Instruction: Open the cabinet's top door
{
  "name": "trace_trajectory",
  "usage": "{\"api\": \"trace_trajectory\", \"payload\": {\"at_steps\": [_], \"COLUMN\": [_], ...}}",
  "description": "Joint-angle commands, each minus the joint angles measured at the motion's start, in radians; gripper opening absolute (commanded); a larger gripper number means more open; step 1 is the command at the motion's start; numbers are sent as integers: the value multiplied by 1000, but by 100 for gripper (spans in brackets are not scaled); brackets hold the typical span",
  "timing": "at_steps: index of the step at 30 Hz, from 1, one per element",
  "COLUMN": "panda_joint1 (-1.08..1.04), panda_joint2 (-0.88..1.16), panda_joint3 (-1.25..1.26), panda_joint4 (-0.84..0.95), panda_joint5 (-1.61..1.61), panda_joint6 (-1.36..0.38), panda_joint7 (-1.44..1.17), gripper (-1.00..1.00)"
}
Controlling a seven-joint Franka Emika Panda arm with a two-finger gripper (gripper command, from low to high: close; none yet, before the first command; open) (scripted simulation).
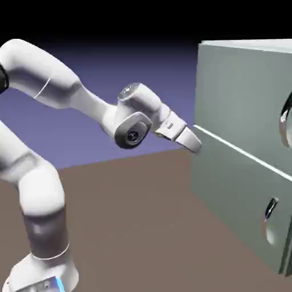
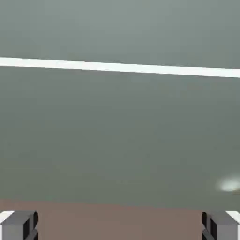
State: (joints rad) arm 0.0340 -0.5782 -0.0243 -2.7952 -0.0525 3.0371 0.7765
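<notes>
The gripper (image 2: 120, 226) is spread, likely for straddling the upper handle (image 1: 286, 121) at the exterior view's right edge.

- A simulated robot scene, with computer-rendered shapes and shading; nothing more specific, such as a kitchen or an office, can be told.
- A smooth, plain brown surface (image 1: 131, 217) runs beneath everything.
- A flat blue-violet backdrop (image 1: 165, 91) fades to black at the top.
- A jointed, glossy white robot arm (image 1: 43, 194) stands beside a large, boxy, pale grey-green cabinet (image 1: 228, 171) with dark curved handles.
- The hand view shows uniform, untextured colour on the cabinet's panels.
</notes>
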Motion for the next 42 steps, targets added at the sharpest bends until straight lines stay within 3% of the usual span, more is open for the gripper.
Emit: {"api": "trace_trajectory", "payload": {"at_steps": [1,42], "panda_joint1": [18,765], "panda_joint2": [-7,-287], "panda_joint3": [-20,-845], "panda_joint4": [12,516], "panda_joint5": [-44,-1827], "panda_joint6": [0,3], "panda_joint7": [29,1235], "gripper": [0,0]}}
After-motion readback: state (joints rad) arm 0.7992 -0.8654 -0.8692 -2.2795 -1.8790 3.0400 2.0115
